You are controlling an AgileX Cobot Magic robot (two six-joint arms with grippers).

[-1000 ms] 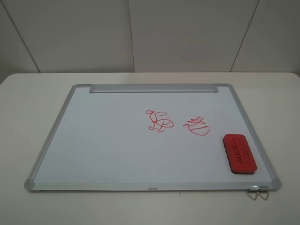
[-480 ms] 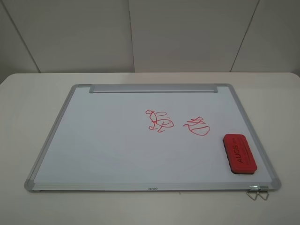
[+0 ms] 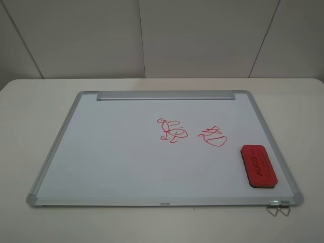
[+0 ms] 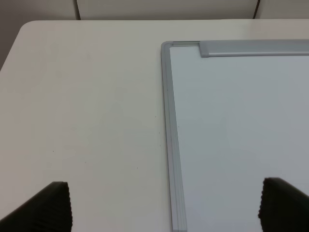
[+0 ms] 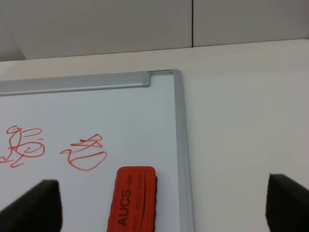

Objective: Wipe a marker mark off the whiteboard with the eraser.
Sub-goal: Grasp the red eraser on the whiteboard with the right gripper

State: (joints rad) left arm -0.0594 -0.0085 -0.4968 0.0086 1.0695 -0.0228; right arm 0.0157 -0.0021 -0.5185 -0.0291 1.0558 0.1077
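The whiteboard (image 3: 116,152) lies flat on the table, its silver bar (image 3: 166,95) on the far edge. The marker mark (image 3: 172,130), a thin red scribble of small loops, sits near the board's middle and appears in the right wrist view too (image 5: 24,145). The red eraser (image 3: 258,165) rests lettering up on the board near its right front corner. My right gripper (image 5: 164,203) hovers open high up and well back from the eraser (image 5: 131,200). My left gripper (image 4: 166,208) is open, high up and back from the board, facing its left frame (image 4: 169,125). Neither gripper shows in the exterior high view.
A second red scribble (image 3: 212,136) with one big oval loop lies between the mark and the eraser. Metal hanger clips (image 3: 277,207) stick out under the board's front right corner. White table (image 3: 30,111) surrounds the board, with wall panels behind.
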